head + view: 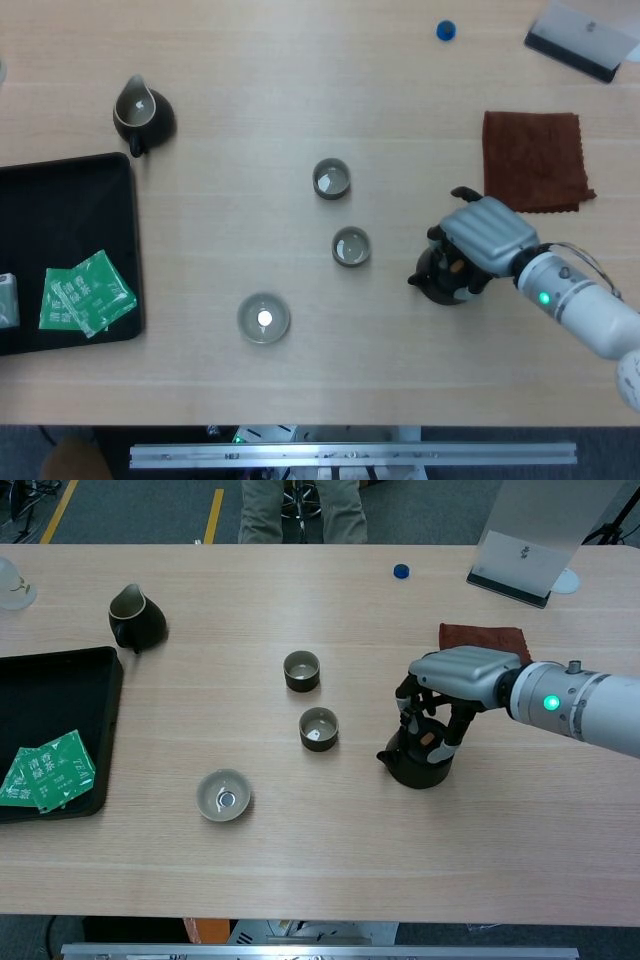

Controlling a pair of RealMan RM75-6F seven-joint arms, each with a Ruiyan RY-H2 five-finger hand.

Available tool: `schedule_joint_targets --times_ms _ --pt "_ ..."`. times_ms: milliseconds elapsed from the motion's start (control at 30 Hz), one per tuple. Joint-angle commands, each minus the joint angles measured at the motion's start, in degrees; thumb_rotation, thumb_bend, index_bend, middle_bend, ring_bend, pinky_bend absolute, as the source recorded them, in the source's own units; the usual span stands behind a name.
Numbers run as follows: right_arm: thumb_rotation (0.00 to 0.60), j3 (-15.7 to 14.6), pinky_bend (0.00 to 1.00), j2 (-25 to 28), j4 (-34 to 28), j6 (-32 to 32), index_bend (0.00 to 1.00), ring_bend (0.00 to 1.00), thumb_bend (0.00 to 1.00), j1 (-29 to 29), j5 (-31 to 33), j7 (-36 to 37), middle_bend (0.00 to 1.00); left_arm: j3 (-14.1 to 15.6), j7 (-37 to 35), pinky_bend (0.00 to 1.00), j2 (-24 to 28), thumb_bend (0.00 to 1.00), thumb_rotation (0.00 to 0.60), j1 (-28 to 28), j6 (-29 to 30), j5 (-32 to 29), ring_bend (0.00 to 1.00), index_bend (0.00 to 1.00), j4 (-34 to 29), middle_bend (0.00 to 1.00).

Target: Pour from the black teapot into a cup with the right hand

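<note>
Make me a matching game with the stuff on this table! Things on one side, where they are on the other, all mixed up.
Things:
1. black teapot
2. green packets
3. brown cloth
4. blue cap

Places:
A. in the black tray
B. far edge of the table, alone
C. under the right robot hand
D. flat on the table behind the right robot hand

Pairs: 1-C, 2-A, 3-D, 4-B
</note>
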Motion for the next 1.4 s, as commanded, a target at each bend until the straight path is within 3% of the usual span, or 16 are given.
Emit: schedule_joint_targets --times_ms 33,467,800,1100,1400 --pt "0.586 -0.23 0.08 0.1 0.05 -0.15 0.55 0.48 0.0 0.44 0.4 0.19 0.55 -0.02 0.05 0.04 -0.05 0.38 0.6 -0.03 -0.09 -0.08 0.01 0.13 -0.01 0.18" --pt "0.586 -0.43 0.08 0.15 0.69 -1.88 0.63 0.67 0.0 2.58 2.99 2.32 0.68 -0.11 0.25 0.04 -0.04 0.38 0.6 -0.03 -0.31 -0.46 0.01 0.13 -0.04 0.18" --pt "0.584 -0.7 0.08 0.0 1.9 -3.81 0.72 0.74 0.0 4.49 5.65 4.43 0.76 -0.14 0.23 0.04 0.04 0.38 0.6 0.13 -0.28 -0.73 0.01 0.13 0.03 0.18" --pt "0.462 -1.09 0.08 0.2 2.08 -4.48 0.75 0.76 0.0 5.37 7.22 6.55 0.78 -0.18 0.19 0.04 0.06 0.38 0.6 0.1 -0.39 -0.78 0.01 0.13 0.15 0.18" --pt "0.448 -0.73 0.08 0.49 2.16 -4.45 0.84 0.82 0.0 5.85 6.44 8.43 0.85 -0.19 0.21 0.04 0.14 0.38 0.6 0.19 -0.29 -0.83 0.01 0.13 0.06 0.18"
